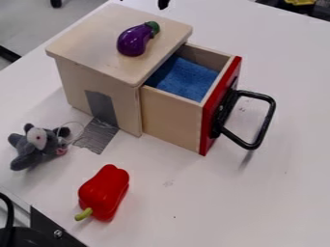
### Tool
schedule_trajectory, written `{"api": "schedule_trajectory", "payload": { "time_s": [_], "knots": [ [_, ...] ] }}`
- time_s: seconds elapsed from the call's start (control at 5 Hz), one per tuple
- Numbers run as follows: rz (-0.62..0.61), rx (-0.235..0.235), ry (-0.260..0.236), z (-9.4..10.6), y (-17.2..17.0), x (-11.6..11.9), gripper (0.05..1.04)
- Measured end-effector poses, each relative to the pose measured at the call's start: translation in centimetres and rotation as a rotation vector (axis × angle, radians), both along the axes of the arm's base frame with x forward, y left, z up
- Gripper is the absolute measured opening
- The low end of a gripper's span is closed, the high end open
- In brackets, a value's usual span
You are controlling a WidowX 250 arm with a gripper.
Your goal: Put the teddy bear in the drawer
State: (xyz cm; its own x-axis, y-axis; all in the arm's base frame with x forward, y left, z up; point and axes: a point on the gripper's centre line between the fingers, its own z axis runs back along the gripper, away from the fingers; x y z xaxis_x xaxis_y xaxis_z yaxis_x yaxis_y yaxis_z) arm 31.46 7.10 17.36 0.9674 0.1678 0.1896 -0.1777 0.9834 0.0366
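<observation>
Grey plush animal (35, 146), taken as the teddy bear: lying on the tabletop (245, 207) between its upper-left and lower-left edges, outside the drawer (172, 118). A string (77, 131) loops beside it, near the grey tape (98, 134); if snagged there or on the box (71, 77), it could pull the toy loose during a lift. A shallow pinch on soft plush could also slip.

Red bell pepper (104, 193): near the lower-left edge; a low approach could knock it.

Eggplant (135, 39): on the box top, near its drawer-side edge; a low carry could roll it off.

Drawer: open, blue lining (184, 77) inside; contact with the handle (258, 120) could shift it.

Gripper (163, 4): above the box's far side; opening and any hold cannot be told.
</observation>
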Motion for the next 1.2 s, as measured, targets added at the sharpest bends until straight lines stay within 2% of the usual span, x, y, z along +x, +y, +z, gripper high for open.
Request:
{"api": "schedule_trajectory", "payload": {
  "time_s": [0.2, 0.4, 0.6, 0.8, 1.0, 1.2],
  "knots": [
    [0.001, -0.014, 0.035, -1.1, -0.1, -0.3, 0.996],
    [-0.033, -0.061, 0.052, -1.6, 0.1, -3.3, 0.996],
    [-0.030, -0.087, 0.019, -0.3, 1.5, -7.1, 0.996],
    [-0.058, -0.083, -0.011, 0.1, 3.4, -10.8, 0.996],
    [-0.096, -0.057, -0.001, -1.2, 5.4, -12.9, 0.996],
    [-0.151, -0.016, 0.040, -4.3, 7.5, -13.6, 0.996]
  ]
}}
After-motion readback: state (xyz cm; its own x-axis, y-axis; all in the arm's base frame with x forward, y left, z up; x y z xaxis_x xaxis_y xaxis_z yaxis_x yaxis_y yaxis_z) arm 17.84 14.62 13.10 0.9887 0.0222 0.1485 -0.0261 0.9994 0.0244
